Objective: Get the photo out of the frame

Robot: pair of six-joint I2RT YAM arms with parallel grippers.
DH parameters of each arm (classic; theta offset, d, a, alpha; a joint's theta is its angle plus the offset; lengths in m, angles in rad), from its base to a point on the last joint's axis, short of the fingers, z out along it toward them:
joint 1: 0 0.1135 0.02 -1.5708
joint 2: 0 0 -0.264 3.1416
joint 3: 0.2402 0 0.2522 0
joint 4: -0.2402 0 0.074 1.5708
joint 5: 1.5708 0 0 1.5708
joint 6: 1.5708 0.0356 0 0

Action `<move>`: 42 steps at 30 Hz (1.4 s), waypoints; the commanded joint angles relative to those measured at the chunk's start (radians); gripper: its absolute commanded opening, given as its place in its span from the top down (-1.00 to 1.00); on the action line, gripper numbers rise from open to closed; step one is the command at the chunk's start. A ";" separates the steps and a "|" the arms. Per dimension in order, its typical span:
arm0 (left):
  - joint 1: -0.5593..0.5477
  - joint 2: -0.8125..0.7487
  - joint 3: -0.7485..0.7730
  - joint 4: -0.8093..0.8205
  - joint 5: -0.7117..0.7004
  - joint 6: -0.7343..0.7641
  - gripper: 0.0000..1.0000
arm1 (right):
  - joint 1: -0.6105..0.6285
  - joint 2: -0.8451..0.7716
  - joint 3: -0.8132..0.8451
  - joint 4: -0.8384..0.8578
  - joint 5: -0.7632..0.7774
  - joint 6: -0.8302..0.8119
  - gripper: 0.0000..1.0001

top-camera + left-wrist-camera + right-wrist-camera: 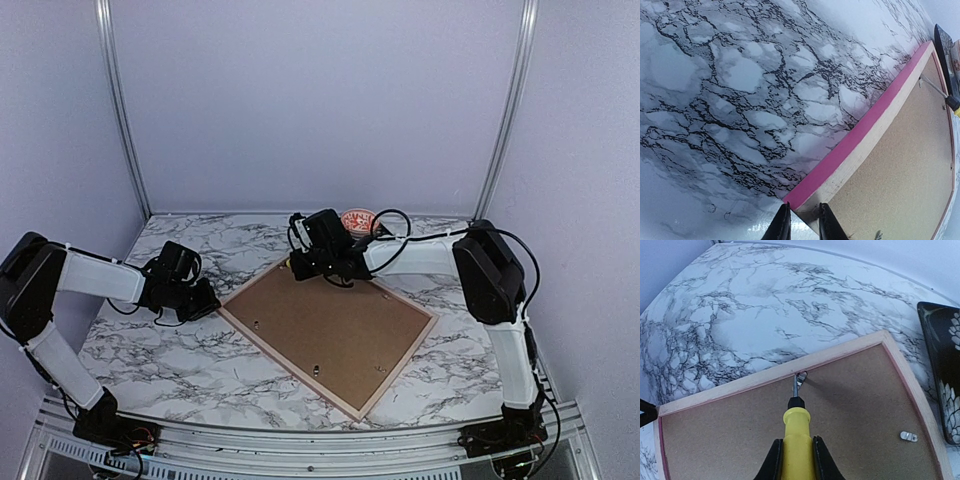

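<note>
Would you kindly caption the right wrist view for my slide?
Right gripper holds a yellow screwdriver, tip at a clip on the face-down frame.

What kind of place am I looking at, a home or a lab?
Probably a robot lab cell: left arm and right arm bolted to a marble-patterned table, plain walls on aluminium posts.

The frame [740, 385] is bare wood, the backing board [855, 415] matt, the table [765, 300] glossy.

Frame [850, 145] is pink-edged, backing board [330, 325] brown, screwdriver [796, 440] yellow-handled, table [180, 360] black-veined white marble.
</note>
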State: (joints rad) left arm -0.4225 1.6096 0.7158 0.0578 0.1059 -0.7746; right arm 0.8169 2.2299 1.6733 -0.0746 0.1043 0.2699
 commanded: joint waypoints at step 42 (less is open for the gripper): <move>-0.012 -0.097 0.253 -0.258 0.036 0.102 -0.15 | -0.458 -0.841 -0.809 0.185 -0.212 0.283 1.00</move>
State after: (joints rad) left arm -0.4313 1.5414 0.9253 -0.1200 0.1532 -0.7120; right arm 0.5041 1.4662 0.9600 -0.0132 0.1120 0.4568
